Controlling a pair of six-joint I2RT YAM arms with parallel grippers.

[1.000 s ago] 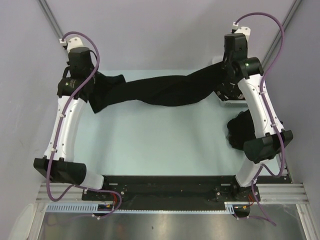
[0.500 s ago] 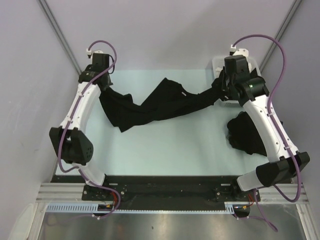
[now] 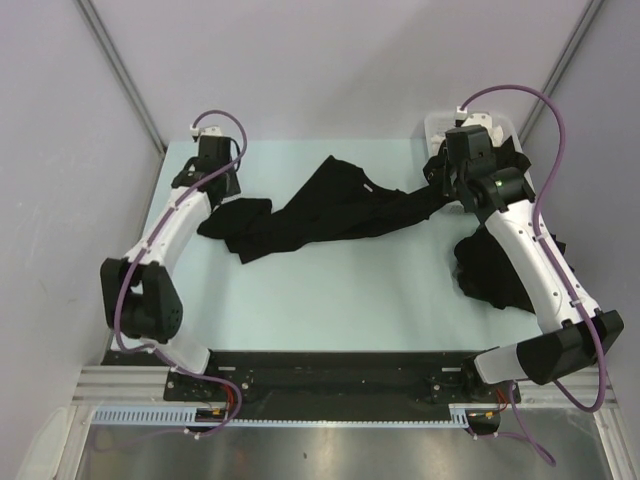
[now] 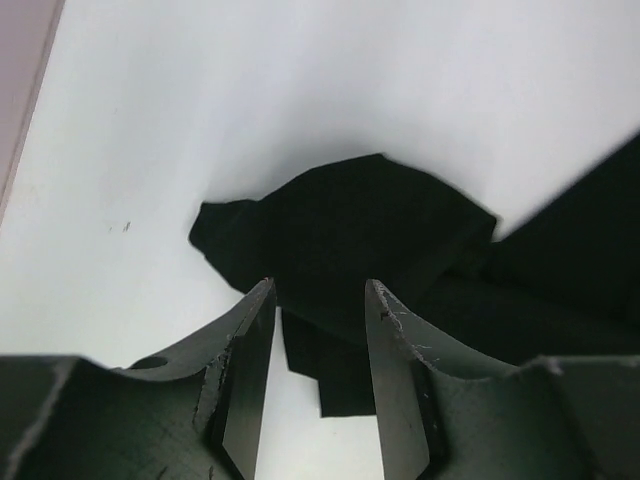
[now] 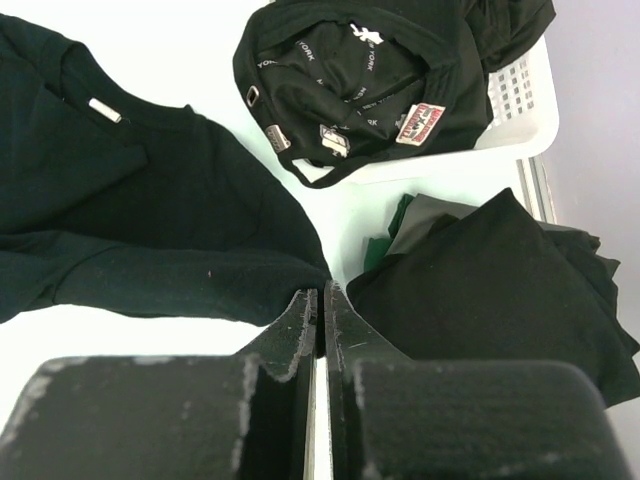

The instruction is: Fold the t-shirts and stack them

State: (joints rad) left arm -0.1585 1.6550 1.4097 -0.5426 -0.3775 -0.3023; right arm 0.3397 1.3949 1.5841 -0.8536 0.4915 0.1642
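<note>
A black t-shirt (image 3: 330, 210) lies crumpled across the far half of the table, left to right. In the right wrist view this shirt (image 5: 150, 210) shows its collar with a small white neck label (image 5: 103, 110). My right gripper (image 3: 441, 186) is shut on the shirt's right edge, and the pinched cloth shows at the fingertips (image 5: 322, 288). My left gripper (image 3: 222, 192) is open just above the shirt's left end (image 4: 350, 230) and holds nothing. A folded black stack (image 3: 490, 265) lies at the right, also in the right wrist view (image 5: 500, 290).
A white slotted basket (image 5: 520, 95) stands at the far right corner with dark clothes in it, one with printed labels (image 5: 340, 70). Its rim (image 3: 432, 124) shows behind my right arm in the top view. Green and grey cloth (image 5: 405, 225) peeks from under the folded stack. Grey walls close in on both sides.
The shirt was stretched in the air between both grippers and now lies slack on the table. Both arms moved down. My left gripper has let go and opened.
</note>
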